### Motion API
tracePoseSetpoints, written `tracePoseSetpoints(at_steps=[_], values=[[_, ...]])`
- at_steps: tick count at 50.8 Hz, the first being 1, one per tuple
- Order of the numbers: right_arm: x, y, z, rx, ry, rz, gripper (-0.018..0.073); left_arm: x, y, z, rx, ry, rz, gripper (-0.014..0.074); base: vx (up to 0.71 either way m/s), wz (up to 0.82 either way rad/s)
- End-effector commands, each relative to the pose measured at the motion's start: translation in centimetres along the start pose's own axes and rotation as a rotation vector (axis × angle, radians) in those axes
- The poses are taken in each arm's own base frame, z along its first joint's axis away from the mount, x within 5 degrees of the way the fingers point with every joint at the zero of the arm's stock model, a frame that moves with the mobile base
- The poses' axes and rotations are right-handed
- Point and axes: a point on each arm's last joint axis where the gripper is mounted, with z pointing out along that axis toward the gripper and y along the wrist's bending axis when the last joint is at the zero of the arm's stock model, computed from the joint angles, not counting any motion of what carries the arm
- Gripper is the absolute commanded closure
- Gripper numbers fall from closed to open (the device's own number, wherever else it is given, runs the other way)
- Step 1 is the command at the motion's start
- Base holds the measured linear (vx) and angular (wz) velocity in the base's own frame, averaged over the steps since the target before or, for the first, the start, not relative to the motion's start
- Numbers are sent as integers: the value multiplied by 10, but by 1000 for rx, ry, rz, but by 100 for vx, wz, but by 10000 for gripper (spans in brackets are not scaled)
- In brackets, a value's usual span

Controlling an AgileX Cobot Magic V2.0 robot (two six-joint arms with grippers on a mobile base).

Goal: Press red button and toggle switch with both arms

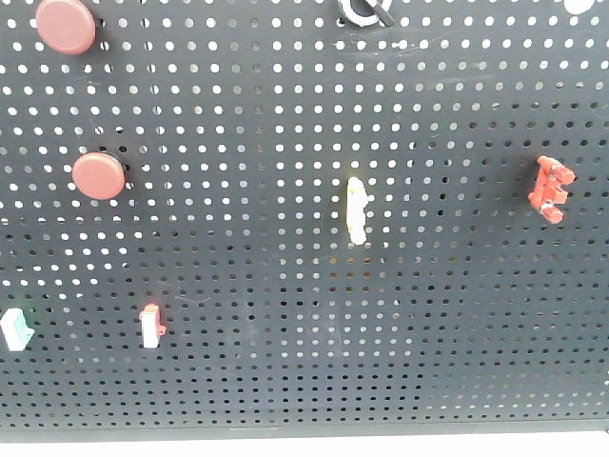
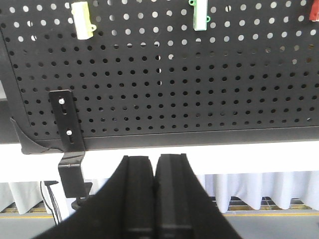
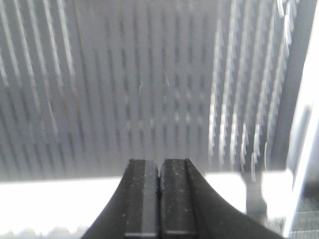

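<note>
Two round red buttons sit on the black pegboard (image 1: 447, 314) in the front view, one at the top left (image 1: 66, 25) and one lower (image 1: 99, 175). A red toggle switch (image 1: 550, 188) is at the right. Neither gripper shows in the front view. My left gripper (image 2: 155, 162) is shut and empty, below the pegboard's bottom edge (image 2: 199, 137). My right gripper (image 3: 159, 164) is shut and empty; the board behind it is motion-blurred.
A cream switch (image 1: 357, 209) is mid-board, a white-and-red switch (image 1: 151, 327) and a white-green one (image 1: 15, 328) are lower left, and a black knob (image 1: 364, 9) is at the top. The left wrist view shows a cream switch (image 2: 83, 19), a green-white switch (image 2: 199, 13) and a clamp bracket (image 2: 68, 129).
</note>
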Motion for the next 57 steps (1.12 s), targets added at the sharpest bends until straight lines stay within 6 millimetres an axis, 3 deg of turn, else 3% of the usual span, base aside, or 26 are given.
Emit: tracePoseSetpoints(at_steps=[1,4,18,57], values=[[21,2,-3,-29,-145,-2,559,2,0,1,-3,-53,-12,594,0,0],[34,1,-2,-11,-53,7,559,2,0,1,-3,-51,-12,594,0,0],[42,-1,0,4,37,2,559,3,0,1,-3,-49,-12,594,0,0],[43,-1,0,6,48,2,559,3,0,1,-3,-49,-12,594,0,0]])
